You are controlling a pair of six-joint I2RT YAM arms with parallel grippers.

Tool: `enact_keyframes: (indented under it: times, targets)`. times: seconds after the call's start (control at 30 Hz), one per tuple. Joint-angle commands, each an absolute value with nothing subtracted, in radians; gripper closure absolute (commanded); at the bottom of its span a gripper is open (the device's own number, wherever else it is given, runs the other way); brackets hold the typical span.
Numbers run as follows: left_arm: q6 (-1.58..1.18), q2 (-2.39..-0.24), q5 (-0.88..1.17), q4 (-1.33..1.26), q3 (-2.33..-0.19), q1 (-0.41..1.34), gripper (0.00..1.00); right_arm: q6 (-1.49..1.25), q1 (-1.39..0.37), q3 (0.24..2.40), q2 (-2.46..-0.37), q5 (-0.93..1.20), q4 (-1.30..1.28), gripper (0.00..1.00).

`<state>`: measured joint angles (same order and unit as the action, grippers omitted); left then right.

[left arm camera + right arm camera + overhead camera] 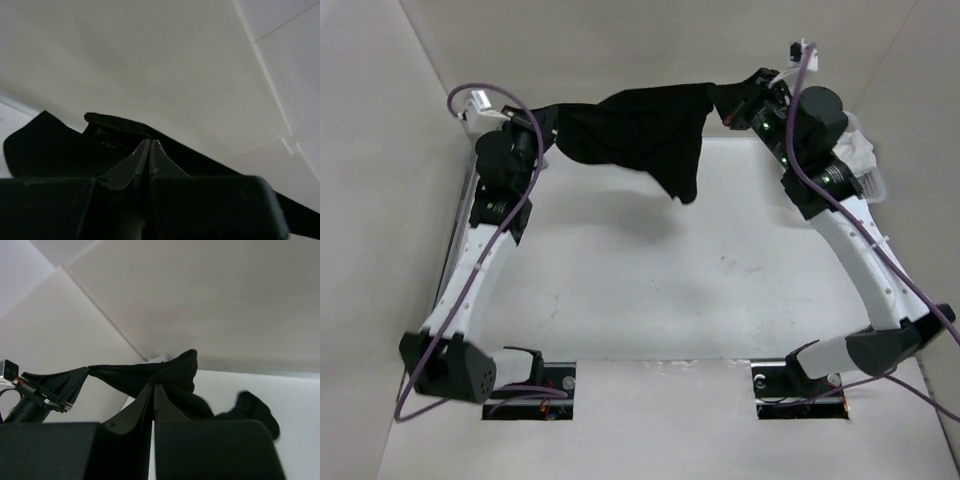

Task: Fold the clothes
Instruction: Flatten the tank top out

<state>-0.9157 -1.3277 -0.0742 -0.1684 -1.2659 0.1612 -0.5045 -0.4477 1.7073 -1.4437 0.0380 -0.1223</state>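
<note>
The clothes, one plain black garment, hang in the air at the far side of the table, stretched between both grippers. A loose flap droops toward the tabletop near the middle. My left gripper is shut on the garment's left end; in the left wrist view its fingertips meet with black fabric beyond them. On the other side, my right gripper is shut on the right end. Its wrist view has the jaws pinched on a fold of the cloth.
The white table lies below the hanging garment. A pale bundle of other garments sits at the back right, behind the right arm. Light walls enclose the back and both sides. Both arm bases stand at the near edge.
</note>
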Motion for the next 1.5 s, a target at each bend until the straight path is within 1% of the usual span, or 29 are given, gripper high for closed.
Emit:
enact_keyframes:
  times: [0.0,0.03,0.07,0.1,0.13,0.2,0.23,0.3,0.37,0.43,0.47,0.5,0.53,0.57,0.6,0.63,0.67,0.7,0.73,0.8,0.83,0.9,0.93,0.97,1.03,1.1,1.2,1.33,1.47]
  targets:
    - [-0.897,-1.068,-0.112,-0.294,-1.165,0.186,0.99,-0.469,-0.467,1.705,-1.283,0.089,-0.023,0.96]
    - [-0.896,-1.011,-0.132,-0.326,-1.081,0.194,0.98,-0.477,-0.478,1.622,-1.244,0.090,0.001,0.96]
    - [-0.893,-0.971,-0.146,-0.353,-1.018,0.202,0.97,-0.485,-0.499,1.482,-1.185,0.078,0.055,0.96]
    - [-0.884,-0.865,-0.162,-0.424,-0.823,0.232,0.95,-0.518,-0.533,1.205,-1.093,0.042,0.196,0.95]
    - [-0.885,-0.848,-0.163,-0.434,-0.790,0.238,0.94,-0.546,-0.553,1.033,-1.060,0.013,0.295,0.94]
    - [-0.876,-0.764,-0.160,-0.477,-0.610,0.271,0.87,-0.580,-0.558,0.820,-1.049,-0.043,0.395,0.94]
    - [-0.876,-0.731,-0.155,-0.498,-0.519,0.297,0.81,-0.622,-0.550,0.693,-1.072,-0.116,0.441,0.89]
    - [-0.865,-0.686,-0.150,-0.508,-0.363,0.365,0.66,-0.667,-0.480,0.588,-1.120,-0.230,0.445,0.77]
    - [-0.858,-0.658,-0.162,-0.491,-0.245,0.427,0.53,-0.741,-0.379,0.551,-1.155,-0.265,0.366,0.57]
    - [-0.865,-0.629,-0.195,-0.444,-0.198,0.441,0.48,-0.764,-0.329,0.549,-1.167,-0.246,0.344,0.49]
    - [-0.865,-0.618,-0.216,-0.418,-0.190,0.443,0.47,-0.758,-0.318,0.558,-1.178,-0.233,0.342,0.47]
    - [-0.867,-0.608,-0.250,-0.391,-0.189,0.441,0.47,-0.746,-0.330,0.574,-1.187,-0.227,0.339,0.47]
    - [-0.861,-0.606,-0.279,-0.373,-0.195,0.435,0.47,-0.726,-0.358,0.589,-1.201,-0.219,0.339,0.49]
    - [-0.856,-0.612,-0.310,-0.348,-0.208,0.424,0.47,-0.707,-0.387,0.612,-1.222,-0.210,0.333,0.55]
    - [-0.853,-0.635,-0.345,-0.312,-0.231,0.401,0.47,-0.683,-0.418,0.639,-1.248,-0.193,0.324,0.62]
    - [-0.857,-0.661,-0.360,-0.287,-0.251,0.381,0.47,-0.661,-0.464,0.676,-1.287,-0.171,0.304,0.77]
    - [-0.862,-0.707,-0.373,-0.261,-0.280,0.348,0.47,-0.641,-0.513,0.721,-1.337,-0.143,0.279,0.88]
    - [-0.867,-0.753,-0.377,-0.256,-0.303,0.317,0.47,-0.615,-0.554,0.771,-1.394,-0.115,0.249,0.93]
    - [-0.877,-0.793,-0.379,-0.256,-0.320,0.291,0.47,-0.600,-0.585,0.816,-1.444,-0.098,0.224,0.94]
    - [-0.907,-0.876,-0.373,-0.262,-0.351,0.245,0.47,-0.581,-0.645,0.902,-1.541,-0.077,0.180,0.91]
    - [-0.907,-0.923,-0.364,-0.268,-0.371,0.220,0.48,-0.571,-0.683,0.949,-1.593,-0.074,0.163,0.87]
    - [-0.922,-1.000,-0.345,-0.252,-0.403,0.145,0.50,-0.554,-0.757,1.030,-1.681,-0.072,0.156,0.71]
    - [-0.931,-1.021,-0.335,-0.247,-0.405,0.118,0.51,-0.545,-0.781,1.061,-1.710,-0.069,0.156,0.65]
    - [-0.946,-1.044,-0.316,-0.241,-0.403,0.081,0.51,-0.532,-0.807,1.103,-1.745,-0.075,0.153,0.61]
    - [-0.966,-1.068,-0.269,-0.241,-0.382,0.029,0.52,-0.505,-0.838,1.196,-1.810,-0.083,0.140,0.56]
    - [-0.979,-1.097,-0.207,-0.252,-0.356,-0.024,0.53,-0.491,-0.844,1.294,-1.870,-0.078,0.103,0.53]
    - [-0.977,-1.135,-0.144,-0.270,-0.331,-0.080,0.53,-0.486,-0.841,1.503,-2.004,-0.077,-0.004,0.51]
    - [-0.976,-1.202,-0.094,-0.288,-0.331,-0.105,0.53,-0.495,-0.811,1.692,-2.124,-0.084,-0.110,0.44]
    - [-0.988,-1.267,-0.052,-0.307,-0.325,-0.125,0.53,-0.532,-0.780,1.847,-2.241,-0.071,-0.196,0.43]
